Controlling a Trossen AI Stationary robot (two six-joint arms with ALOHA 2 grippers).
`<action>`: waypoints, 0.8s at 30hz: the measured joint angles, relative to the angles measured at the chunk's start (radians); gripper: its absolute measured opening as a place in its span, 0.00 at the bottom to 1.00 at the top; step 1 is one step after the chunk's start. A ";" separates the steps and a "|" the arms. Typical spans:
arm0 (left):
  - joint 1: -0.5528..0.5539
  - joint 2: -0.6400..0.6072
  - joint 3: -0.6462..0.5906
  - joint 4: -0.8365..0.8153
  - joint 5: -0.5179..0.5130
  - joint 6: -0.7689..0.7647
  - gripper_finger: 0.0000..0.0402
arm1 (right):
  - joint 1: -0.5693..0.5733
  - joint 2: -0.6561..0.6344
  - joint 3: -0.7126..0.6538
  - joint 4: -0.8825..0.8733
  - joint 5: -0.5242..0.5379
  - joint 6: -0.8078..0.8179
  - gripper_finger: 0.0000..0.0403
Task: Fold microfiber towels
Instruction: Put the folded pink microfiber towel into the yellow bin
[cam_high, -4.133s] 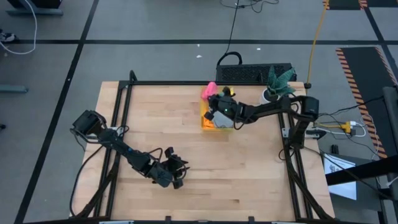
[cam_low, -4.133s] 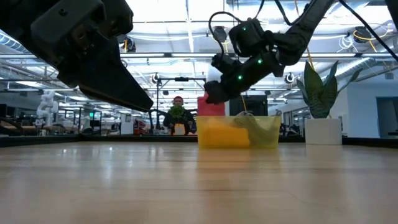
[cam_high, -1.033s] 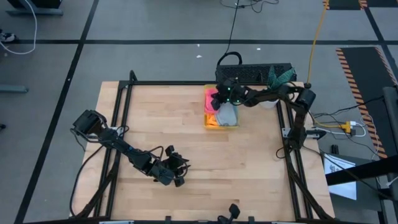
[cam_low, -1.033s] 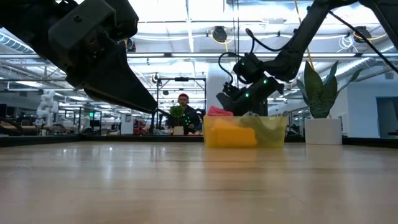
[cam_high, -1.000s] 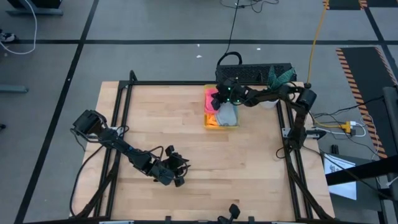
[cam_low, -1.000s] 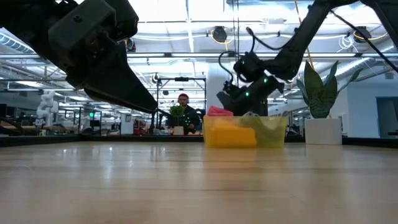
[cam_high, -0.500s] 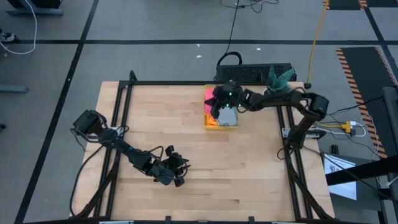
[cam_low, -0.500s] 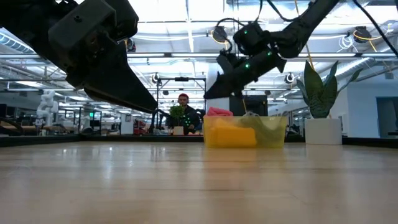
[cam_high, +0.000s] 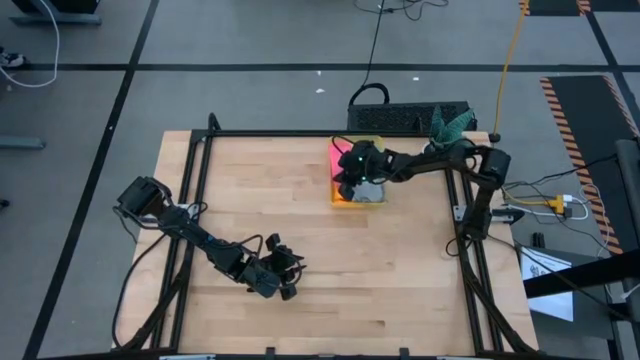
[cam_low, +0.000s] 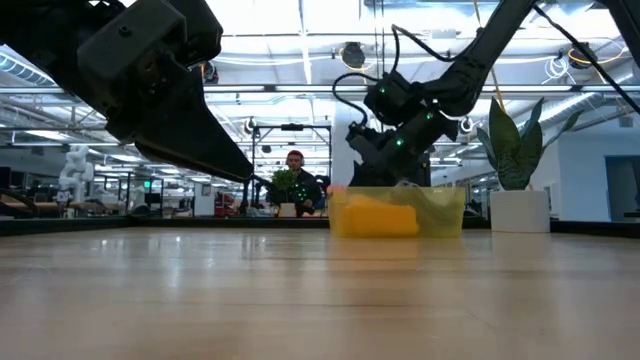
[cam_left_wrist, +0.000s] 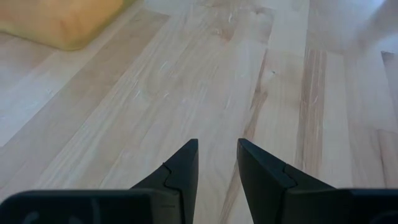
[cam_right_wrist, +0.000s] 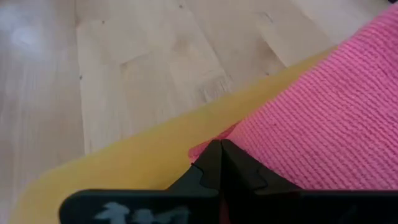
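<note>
The right arm reaches from the table's far right corner toward the far middle, its wrist bent downward. The right gripper (cam_high: 352, 172) points down with its fingers (cam_right_wrist: 214, 163) pressed fully together. The left arm lies low across the near left, and the left gripper (cam_high: 283, 278) hovers with fingers (cam_left_wrist: 180, 171) parted, gripping nothing.

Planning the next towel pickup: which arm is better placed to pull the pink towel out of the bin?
Right. The right gripper is already down at the yellow bin, its shut fingertips against the pink towel. The left gripper waits low over bare table, far from the bin.
</note>
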 joint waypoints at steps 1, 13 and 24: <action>0.000 0.000 0.000 -0.001 0.000 0.000 0.28 | -0.001 -0.005 0.000 -0.001 -0.001 -0.001 0.00; 0.000 0.000 0.000 -0.004 0.000 -0.004 0.28 | -0.020 -0.122 -0.001 0.098 0.018 0.060 0.00; 0.000 0.000 0.000 0.000 -0.001 0.003 0.28 | -0.134 0.039 -0.001 0.179 0.098 0.110 0.00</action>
